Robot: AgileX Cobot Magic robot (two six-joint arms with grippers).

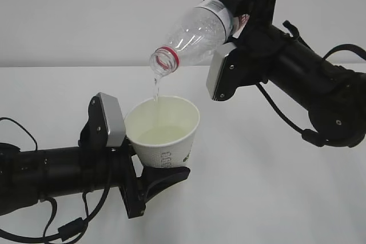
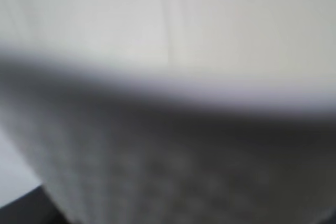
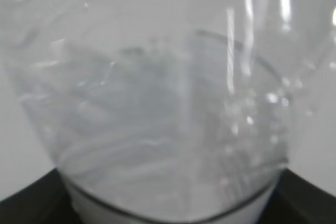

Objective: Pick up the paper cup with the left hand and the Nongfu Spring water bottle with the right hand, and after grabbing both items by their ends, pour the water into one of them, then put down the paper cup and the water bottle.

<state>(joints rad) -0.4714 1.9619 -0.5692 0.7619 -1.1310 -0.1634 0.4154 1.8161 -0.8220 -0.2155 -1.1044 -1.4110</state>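
My left hand (image 1: 150, 182) clamps the paper cup (image 1: 164, 131) low on its wall, held off the table (image 1: 257, 198). My right hand (image 1: 243, 4) grips the Nongfu Spring water bottle (image 1: 194, 32), tipped mouth-down over the rim; the water (image 1: 155, 90) trickles in. I judge we're mid-pour; next I'd right the bottle, then set both down.

Bright, even light; blurred wrist views

Counted: one paper cup (image 1: 166, 132), one Nongfu Spring water bottle (image 1: 197, 32), one thin stream of water (image 1: 155, 88), two black robot arms, one table (image 1: 274, 198).
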